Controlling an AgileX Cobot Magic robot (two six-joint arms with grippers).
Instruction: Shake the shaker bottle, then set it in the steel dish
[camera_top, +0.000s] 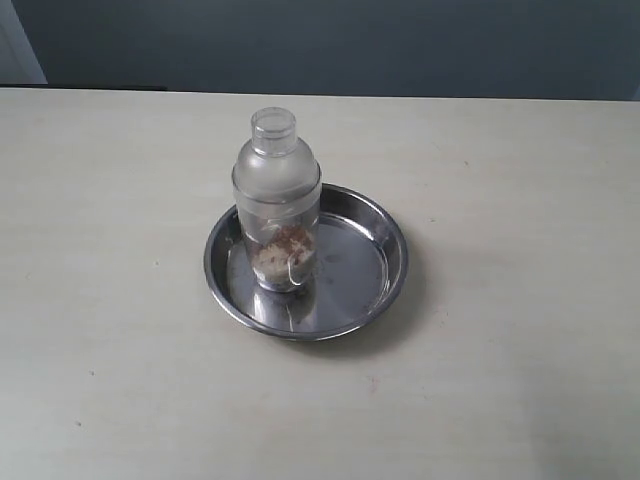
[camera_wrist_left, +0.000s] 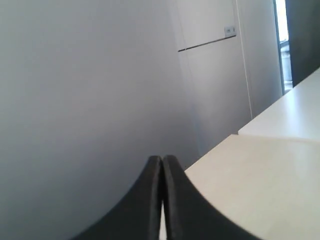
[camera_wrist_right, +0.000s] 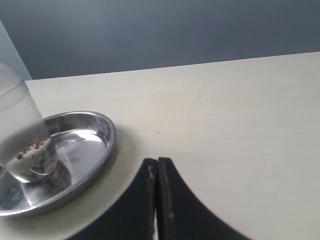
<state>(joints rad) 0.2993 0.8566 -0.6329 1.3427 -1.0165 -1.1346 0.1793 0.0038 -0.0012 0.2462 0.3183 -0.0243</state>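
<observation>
Exterior view: the shaker bottle (camera_top: 277, 200) stands upright inside the steel dish (camera_top: 352, 268) on the table (camera_top: 520, 380). Pressed together and empty, the right jaws sit near the dish, apart from it; the left jaws are likewise pressed together, empty.

Pale wood-grain table (camera_top: 500, 380); dark grey-blue wall (camera_top: 350, 40) behind; white panelled wall (camera_wrist_left: 210, 90) beside table edge.
</observation>
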